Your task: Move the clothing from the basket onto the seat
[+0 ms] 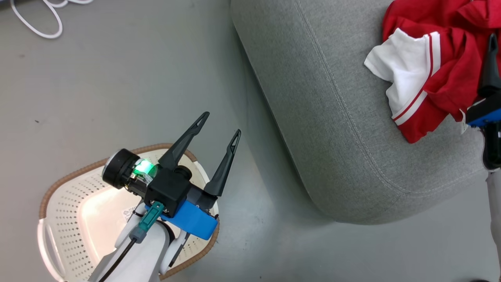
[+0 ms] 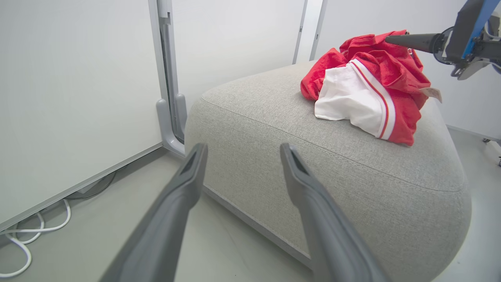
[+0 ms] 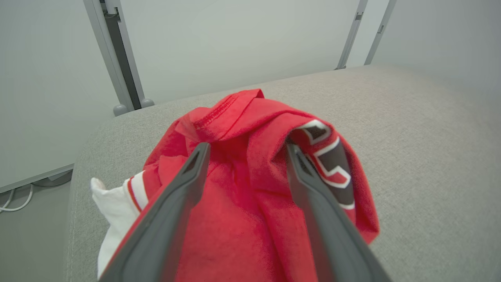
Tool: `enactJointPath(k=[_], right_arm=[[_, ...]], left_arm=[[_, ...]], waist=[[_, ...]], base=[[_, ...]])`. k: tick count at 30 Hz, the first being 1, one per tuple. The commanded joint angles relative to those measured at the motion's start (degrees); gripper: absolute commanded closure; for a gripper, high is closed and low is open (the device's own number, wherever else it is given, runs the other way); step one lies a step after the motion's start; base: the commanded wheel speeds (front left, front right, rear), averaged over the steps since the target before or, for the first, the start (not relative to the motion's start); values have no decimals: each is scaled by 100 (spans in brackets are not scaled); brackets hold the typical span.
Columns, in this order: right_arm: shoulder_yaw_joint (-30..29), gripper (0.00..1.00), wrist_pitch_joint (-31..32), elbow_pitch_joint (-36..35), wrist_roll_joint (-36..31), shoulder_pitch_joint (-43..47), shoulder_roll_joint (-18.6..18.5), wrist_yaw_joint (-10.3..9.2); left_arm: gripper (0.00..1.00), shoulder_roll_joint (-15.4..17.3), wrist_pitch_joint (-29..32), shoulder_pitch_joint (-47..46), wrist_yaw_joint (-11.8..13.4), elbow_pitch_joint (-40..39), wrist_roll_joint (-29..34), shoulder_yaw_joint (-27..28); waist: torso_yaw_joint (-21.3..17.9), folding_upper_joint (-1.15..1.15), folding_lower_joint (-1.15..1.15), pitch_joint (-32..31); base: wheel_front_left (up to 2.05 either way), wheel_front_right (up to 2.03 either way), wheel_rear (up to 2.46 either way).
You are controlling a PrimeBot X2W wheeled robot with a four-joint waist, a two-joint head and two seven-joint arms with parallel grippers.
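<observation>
The basket [image 1: 68, 174] is standing on the floor [image 1: 117, 86] at the lower left, well apart from the seat. The visible part of its interior is showing no clothing; the left forearm is covering the rest.

The left gripper [image 1: 221, 123] is hovering over the basket's right side. Its fingers are spread, with nothing between them, and are pointing toward the seat [image 1: 332, 137].

The clothing [image 1: 430, 78] is lying bunched on the seat's top surface, toward the right. A white panel with red stripes is facing left.

The right gripper [image 3: 246, 149] is positioned at the bundle with its fingers spread wide. Red fabric is lying between and beneath them and is not being pinched. Whether a fold is catching on a fingertip cannot be told.

Step in hand, as judged: the garment is being released onto the seat, and the task is nearing completion.

Next move, as judged: the right arm is to be drawn back along the line of its fingers, jaws kept wide, so that no fabric is dragged off the seat. The covered part of the basket is then to be checked for remaining garments.
</observation>
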Motion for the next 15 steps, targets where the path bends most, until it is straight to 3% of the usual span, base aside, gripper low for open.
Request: enactJointPath(k=[1, 15], right_arm=[[13, 0, -21, -40, -39, 131, -61, 3], [305, 0, -21, -388, 49, 890, -239, 3]], left_arm=[[0, -37, -67, 33, 21, 83, -47, -15], [0, -441, -387, 356, 131, 900, -398, 101]], waist=[[59, 0, 0, -145], [386, 0, 0, -1019]], base=[[0, 0, 0], [0, 0, 0]])
